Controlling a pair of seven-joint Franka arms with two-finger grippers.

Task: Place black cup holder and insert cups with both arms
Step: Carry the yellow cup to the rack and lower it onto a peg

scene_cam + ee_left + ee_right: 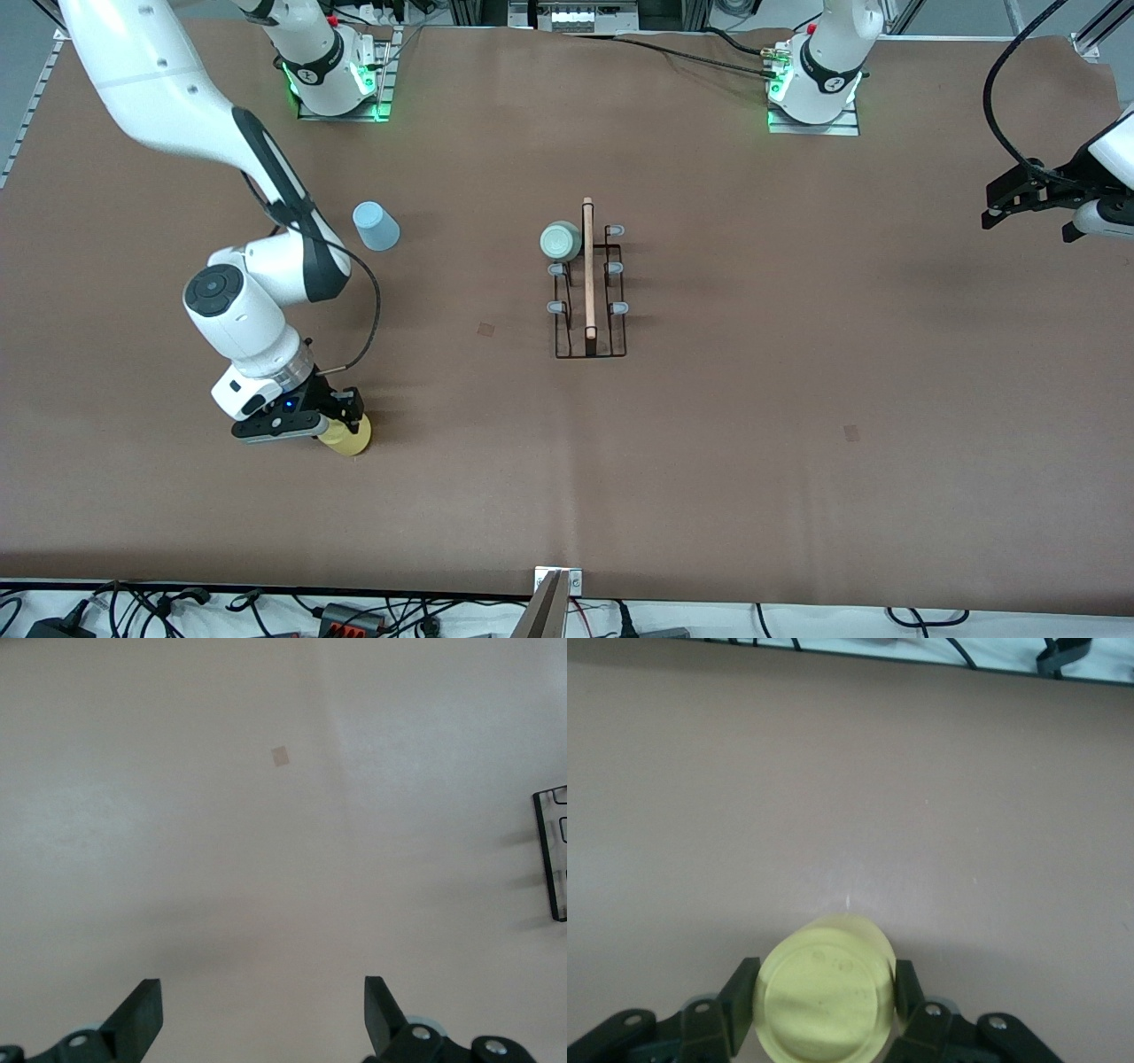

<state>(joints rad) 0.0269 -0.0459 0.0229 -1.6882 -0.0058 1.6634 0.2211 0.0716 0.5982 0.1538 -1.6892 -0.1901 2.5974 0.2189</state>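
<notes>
The right arm grabs the yellow cup while the rack waits in the middle.

The table is big, brown and mostly bare. The right arm reaches down toward its own end of the table, close to the front camera. The rack stands in the middle, so both arms can reach it, with its wooden rod on top and grey pegs sticking out on both sides. The green cup already sits upside down on one peg. The right gripper has its two fingers pressed on the sides of the yellow cup, which is upside down, probably so it can drop onto a peg. The left gripper waits up high over the left arm's end of the table, fingers wide apart and holding nothing. The blue cup stands alone, upside down, between the right arm's base and the rack. Nothing seems to block the way from the yellow cup to the rack.
</notes>
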